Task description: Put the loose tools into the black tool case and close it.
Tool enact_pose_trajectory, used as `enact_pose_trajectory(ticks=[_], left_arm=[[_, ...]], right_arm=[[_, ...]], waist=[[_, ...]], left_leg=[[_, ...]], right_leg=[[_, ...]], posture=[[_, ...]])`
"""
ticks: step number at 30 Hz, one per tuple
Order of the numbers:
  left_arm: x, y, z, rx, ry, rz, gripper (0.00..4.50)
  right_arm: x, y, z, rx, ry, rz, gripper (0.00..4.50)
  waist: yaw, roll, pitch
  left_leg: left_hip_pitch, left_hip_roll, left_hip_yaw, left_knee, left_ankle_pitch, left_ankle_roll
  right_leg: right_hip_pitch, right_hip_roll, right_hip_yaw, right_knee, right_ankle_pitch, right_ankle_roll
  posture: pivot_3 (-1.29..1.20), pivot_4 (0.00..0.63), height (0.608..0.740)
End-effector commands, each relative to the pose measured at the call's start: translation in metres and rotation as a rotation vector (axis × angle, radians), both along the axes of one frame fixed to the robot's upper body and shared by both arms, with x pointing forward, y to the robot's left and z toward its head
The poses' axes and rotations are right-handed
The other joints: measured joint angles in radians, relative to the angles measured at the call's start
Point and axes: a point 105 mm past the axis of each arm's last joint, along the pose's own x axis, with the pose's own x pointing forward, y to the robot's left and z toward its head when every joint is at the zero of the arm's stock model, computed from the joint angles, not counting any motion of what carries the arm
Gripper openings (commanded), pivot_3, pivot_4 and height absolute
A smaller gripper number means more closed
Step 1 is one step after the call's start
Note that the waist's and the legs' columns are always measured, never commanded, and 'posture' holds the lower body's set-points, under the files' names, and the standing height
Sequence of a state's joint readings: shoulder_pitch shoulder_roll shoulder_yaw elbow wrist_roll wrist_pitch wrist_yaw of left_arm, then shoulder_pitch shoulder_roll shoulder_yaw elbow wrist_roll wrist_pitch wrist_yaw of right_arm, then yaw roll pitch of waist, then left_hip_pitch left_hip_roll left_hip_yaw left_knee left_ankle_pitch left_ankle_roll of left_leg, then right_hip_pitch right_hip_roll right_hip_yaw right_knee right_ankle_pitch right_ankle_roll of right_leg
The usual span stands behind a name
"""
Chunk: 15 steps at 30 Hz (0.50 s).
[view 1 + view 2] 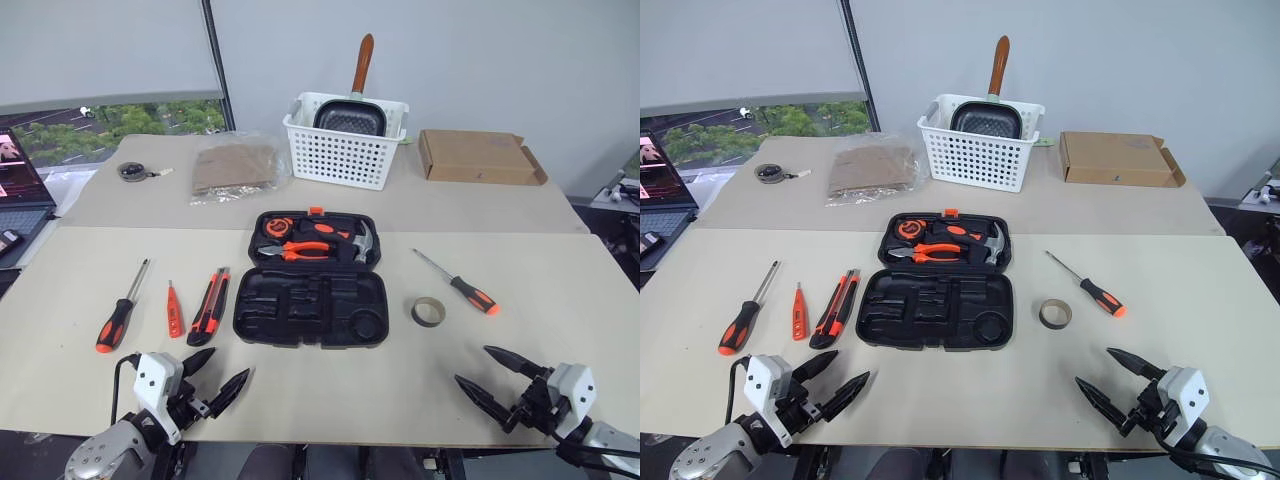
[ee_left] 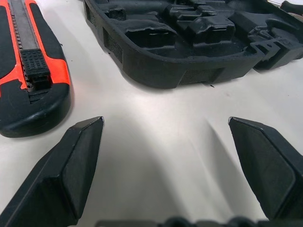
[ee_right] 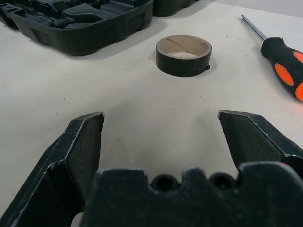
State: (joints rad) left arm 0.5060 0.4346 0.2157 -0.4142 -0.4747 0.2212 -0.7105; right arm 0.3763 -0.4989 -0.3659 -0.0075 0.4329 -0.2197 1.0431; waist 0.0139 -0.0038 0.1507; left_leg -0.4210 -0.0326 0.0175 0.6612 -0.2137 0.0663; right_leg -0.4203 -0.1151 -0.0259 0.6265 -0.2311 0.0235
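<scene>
- The black tool case (image 1: 311,292) lay open and flat on the table (image 1: 560,350), lid half away from me still holding pliers and a hammer, the near half showing bare slots.
- Both my grippers hung low on the near side of the case, nothing gripped: left gripper (image 1: 213,377) with fingers spread wide, right gripper (image 1: 497,373) likewise released.
- I counted five loose tools: two long screwdrivers, one left of the case (image 1: 121,309) and one right of it (image 1: 459,284); one small orange screwdriver (image 1: 174,311); one utility knife (image 1: 209,306) just left of the case; one tape ring (image 1: 428,311) just right of it.
- None of these five was packed yet, I judged. For a clean first pick I would take the tool nearest each gripper: knife for the left, ring for the right.
- I would straddle the knife across its narrow body, and pinch the ring's wall rather than span it.
- Each tool should go in its matching slot, or the lid may not shut.
</scene>
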Motion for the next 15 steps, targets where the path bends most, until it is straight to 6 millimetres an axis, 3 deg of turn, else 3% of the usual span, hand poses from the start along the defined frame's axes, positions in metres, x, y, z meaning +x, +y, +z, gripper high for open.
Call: enact_pose_trajectory(ticks=[1,9,15], left_arm=[[-0.006,-0.004,-0.001,-0.010,0.005,-0.024,4.50],[-0.012,-0.002,0.012,-0.041,-0.065,-0.066,4.50],[0.003,0.010,0.055,-0.046,-0.223,-0.071,4.50]], right_arm=[[0.000,-0.002,0.008,-0.028,-0.038,0.017,4.43],[0.002,0.000,0.013,-0.025,-0.045,0.079,4.43],[0.019,0.032,0.056,0.019,-0.135,0.275,4.43]], waist=[[0.000,0.000,0.000],[-0.001,-0.001,0.001],[-0.003,-0.002,0.002]], left_leg=[[0.000,0.000,0.000,0.000,0.000,0.000],[0.000,0.000,0.001,0.000,0.000,0.000],[0.000,0.003,0.002,0.000,0.000,0.000]], right_leg=[[0.000,0.000,0.000,0.000,0.000,0.000],[0.000,0.000,0.000,0.000,0.000,0.000],[-0.001,0.000,-0.002,0.000,0.000,0.000]], posture=[[0.00,0.150,0.700],[0.00,0.150,0.700],[0.00,0.150,0.700]])
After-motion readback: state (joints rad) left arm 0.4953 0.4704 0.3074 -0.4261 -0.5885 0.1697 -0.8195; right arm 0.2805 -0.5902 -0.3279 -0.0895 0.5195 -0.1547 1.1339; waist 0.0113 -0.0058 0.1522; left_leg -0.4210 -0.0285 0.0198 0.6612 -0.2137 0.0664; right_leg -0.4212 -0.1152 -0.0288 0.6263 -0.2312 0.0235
